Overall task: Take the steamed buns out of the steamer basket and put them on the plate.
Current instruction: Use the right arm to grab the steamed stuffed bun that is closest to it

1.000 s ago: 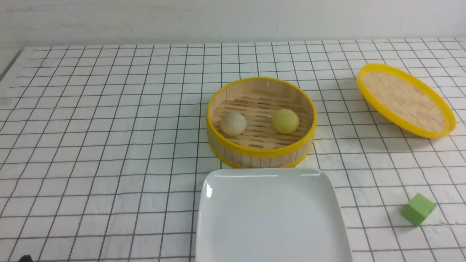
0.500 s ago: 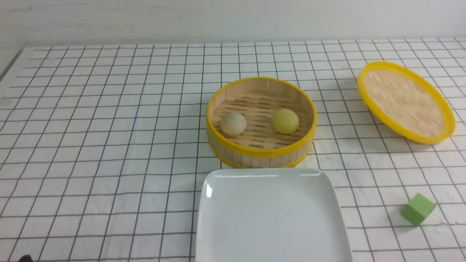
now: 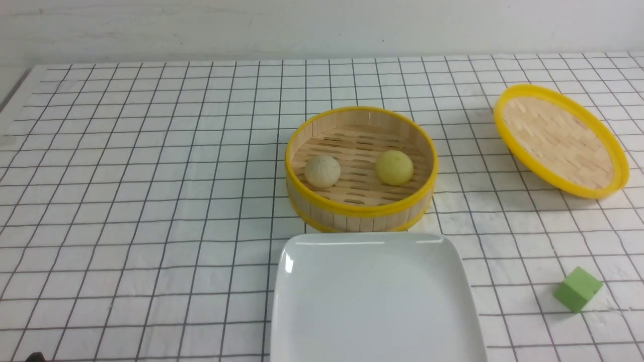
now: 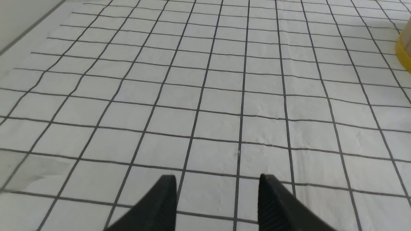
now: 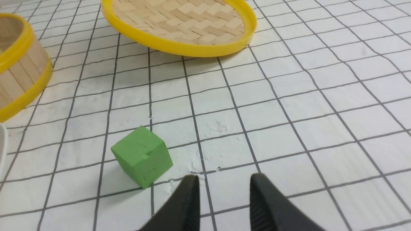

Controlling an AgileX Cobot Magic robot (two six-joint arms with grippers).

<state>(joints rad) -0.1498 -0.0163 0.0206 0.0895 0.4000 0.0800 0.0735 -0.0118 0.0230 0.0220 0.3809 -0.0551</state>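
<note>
Surface: white cloth (image 3: 126,201) with a dark grid, lightly wrinkled, over the whole table; plain pale wall (image 3: 201,25) behind.
Left edge: cloth border running back along the far left, with bare strip beyond it.
Left side: wide open grid, clear of objects up to the basket.
Left gripper (image 4: 217,179): fingers apart, only cloth between them, above the open left area.
Steamer basket (image 3: 352,218): centre, upright, uncovered.
Buns: beige-grey bun (image 3: 322,171) on the basket floor at left, yellow bun (image 3: 395,167) at right, apart from each other.
Plate (image 3: 372,301): just in front of the basket, nearly touching it, bare, cut by the near frame edge.
Green cube (image 3: 577,289): near right, well apart from plate and lid.
Lid (image 3: 561,141): far right, woven face up, possibly tipped on one edge; hard to be sure.
Right gripper (image 5: 224,177): fingers apart, gripping nothing, just beside the cube.
Views: grippers clear only in wrist views; buns only in front view; weave detail only in right wrist view.
</note>
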